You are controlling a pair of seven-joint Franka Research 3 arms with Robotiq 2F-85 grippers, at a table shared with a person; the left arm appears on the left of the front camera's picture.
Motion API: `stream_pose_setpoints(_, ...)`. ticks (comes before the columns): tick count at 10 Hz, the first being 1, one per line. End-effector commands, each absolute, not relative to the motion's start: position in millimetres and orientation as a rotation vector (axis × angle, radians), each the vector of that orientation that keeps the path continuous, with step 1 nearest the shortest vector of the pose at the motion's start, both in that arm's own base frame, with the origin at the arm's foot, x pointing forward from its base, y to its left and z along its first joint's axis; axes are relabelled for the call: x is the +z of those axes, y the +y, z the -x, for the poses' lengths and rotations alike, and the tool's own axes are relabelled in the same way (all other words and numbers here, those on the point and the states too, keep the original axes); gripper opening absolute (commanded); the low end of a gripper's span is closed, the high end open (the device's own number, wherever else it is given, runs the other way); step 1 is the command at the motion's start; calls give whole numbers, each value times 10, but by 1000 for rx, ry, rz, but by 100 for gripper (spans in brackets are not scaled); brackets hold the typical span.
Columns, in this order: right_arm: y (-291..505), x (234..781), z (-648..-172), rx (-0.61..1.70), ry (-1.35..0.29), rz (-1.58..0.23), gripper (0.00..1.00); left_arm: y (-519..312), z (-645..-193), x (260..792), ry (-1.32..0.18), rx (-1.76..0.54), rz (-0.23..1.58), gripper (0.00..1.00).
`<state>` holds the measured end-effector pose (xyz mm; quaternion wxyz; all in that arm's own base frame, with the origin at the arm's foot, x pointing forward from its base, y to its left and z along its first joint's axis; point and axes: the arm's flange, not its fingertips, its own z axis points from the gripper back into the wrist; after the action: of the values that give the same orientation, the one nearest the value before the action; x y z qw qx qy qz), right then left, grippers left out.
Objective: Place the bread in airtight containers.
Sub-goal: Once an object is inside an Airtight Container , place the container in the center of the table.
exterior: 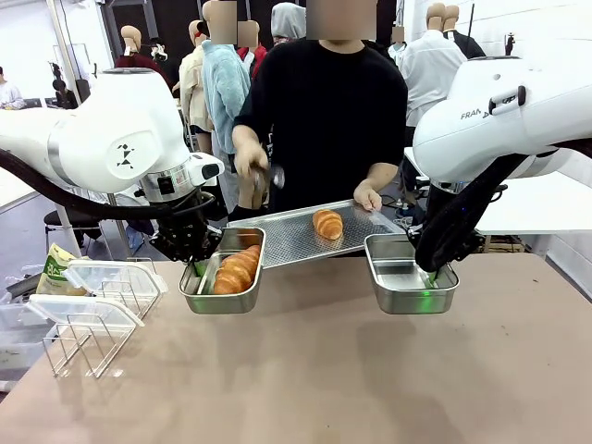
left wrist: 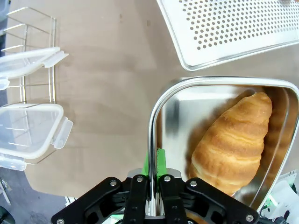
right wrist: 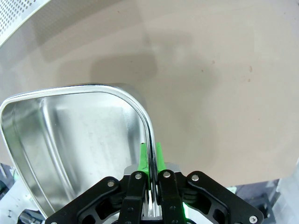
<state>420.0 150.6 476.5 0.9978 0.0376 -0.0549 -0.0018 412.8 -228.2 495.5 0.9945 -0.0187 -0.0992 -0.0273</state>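
Observation:
Two golden-brown rolls lie in the left steel pan (exterior: 195, 294) (left wrist: 175, 100). My left gripper (exterior: 199, 267) (left wrist: 153, 161) is shut on that pan's rim, one green pad on each side of the wall. The third roll (exterior: 326, 223) rests on the perforated tray (exterior: 287, 242) (left wrist: 224, 28), which the person holds at its far edge. The right steel pan (exterior: 411, 298) (right wrist: 70, 140) holds nothing. My right gripper (exterior: 430, 276) (right wrist: 150, 158) is shut on its rim. Two clear white-rimmed lids (exterior: 92, 276) (left wrist: 28, 133) lie on the wire rack.
The wire rack (exterior: 88, 333) (left wrist: 32, 51) stands at the table's left side, with a green-and-yellow bag (exterior: 55, 268) behind it. The person's hand (exterior: 367, 196) grips the tray; the other hand (exterior: 252, 159) holds tongs. Bare brown tabletop (exterior: 324, 379) spreads in front.

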Motion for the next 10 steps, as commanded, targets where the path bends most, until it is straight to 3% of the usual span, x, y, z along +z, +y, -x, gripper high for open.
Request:
stream_pose_setpoints(1, 1502, 4772, -4200, -5, -111, -77, 0, -2271, -4130, 4976, -204, -53, 39, 0)
stream_pose_setpoints(10, 1502, 4772, -4200, -5, -111, -77, 0, -2271, -4130, 4976, -204, -53, 39, 0)
